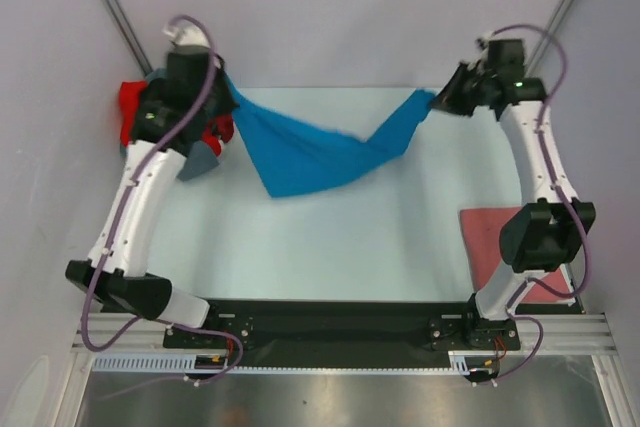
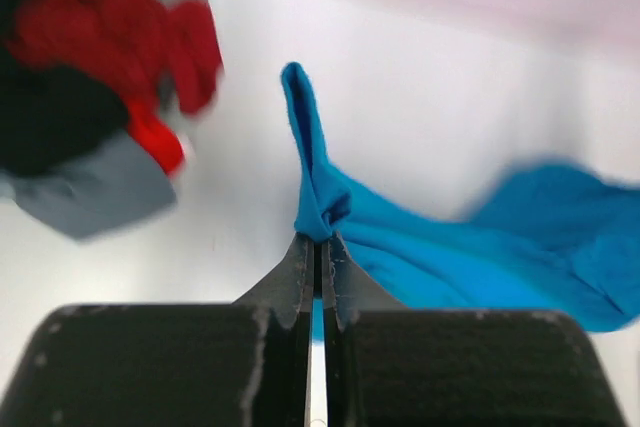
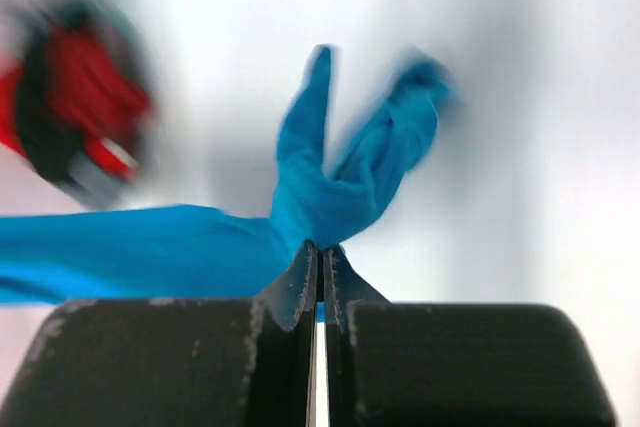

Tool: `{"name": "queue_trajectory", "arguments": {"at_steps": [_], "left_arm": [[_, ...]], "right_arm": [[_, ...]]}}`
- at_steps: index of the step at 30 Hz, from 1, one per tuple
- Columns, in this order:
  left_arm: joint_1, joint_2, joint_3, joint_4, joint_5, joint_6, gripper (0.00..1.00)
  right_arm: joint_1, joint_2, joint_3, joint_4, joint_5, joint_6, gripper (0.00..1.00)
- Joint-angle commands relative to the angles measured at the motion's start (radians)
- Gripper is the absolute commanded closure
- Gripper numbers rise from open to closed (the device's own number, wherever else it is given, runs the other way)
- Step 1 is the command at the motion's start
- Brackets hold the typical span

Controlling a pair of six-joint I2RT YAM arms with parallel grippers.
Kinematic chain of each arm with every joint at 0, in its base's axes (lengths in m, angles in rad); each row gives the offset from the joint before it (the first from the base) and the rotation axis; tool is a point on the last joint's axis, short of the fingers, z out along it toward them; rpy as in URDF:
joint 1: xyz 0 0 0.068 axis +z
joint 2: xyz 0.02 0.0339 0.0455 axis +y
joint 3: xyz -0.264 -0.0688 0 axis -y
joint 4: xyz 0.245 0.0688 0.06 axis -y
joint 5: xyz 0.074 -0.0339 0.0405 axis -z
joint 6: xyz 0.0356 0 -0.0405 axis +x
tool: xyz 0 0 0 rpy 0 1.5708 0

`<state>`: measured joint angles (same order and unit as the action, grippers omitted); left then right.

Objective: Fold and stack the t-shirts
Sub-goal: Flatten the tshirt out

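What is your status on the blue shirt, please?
Left jaws and right jaws shut on the blue shirt, strung between them, middle sagging. Shirt pile far left, pink shirt near right; neither in the way.

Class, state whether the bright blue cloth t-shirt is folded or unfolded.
Unfolded: the bright blue cloth t-shirt sags between the left gripper and right gripper, each pinching an edge.

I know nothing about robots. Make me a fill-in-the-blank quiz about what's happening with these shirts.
The shirt stretched between the left gripper and right gripper is bright ____. Both grippers are ____ on it. The jumbled shirt pile sits at the table's far ____ corner. The pinkish-red shirt lies flat near the ____ arm's base.
Missing: blue; shut; left; right.
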<state>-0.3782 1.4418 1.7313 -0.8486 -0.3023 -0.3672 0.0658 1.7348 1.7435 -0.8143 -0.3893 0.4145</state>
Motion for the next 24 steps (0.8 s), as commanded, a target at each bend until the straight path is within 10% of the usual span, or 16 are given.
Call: {"name": "queue_trajectory", "arguments": {"at_steps": [1,6,10,15,19,24], "left_arm": [[0.116,-0.063,0.221,0.092,0.095,-0.009,1.00],[0.137,-0.082,0.384,0.109,0.053,0.024,1.00],[0.137,-0.275,0.035,0.092,-0.064,-0.007,0.97],[0.165,-0.487,-0.496,-0.024,-0.066,-0.146,0.35],[0.226,-0.632,-0.779,-0.090,-0.035,-0.205,0.22],[0.233,-0.588,-0.773,-0.037,0.015,-0.171,0.26]], "right_arm": [[-0.098,-0.080,0.226,0.010,-0.068,0.090,1.00],[-0.138,-0.194,0.259,-0.011,-0.043,0.125,1.00],[-0.106,-0.392,-0.156,-0.005,-0.074,0.152,1.00],[-0.025,-0.653,-0.707,-0.040,-0.147,0.150,0.58],[-0.046,-0.750,-0.869,-0.086,-0.157,0.130,0.23],[-0.038,-0.611,-0.832,0.018,-0.157,0.119,0.19]]}}
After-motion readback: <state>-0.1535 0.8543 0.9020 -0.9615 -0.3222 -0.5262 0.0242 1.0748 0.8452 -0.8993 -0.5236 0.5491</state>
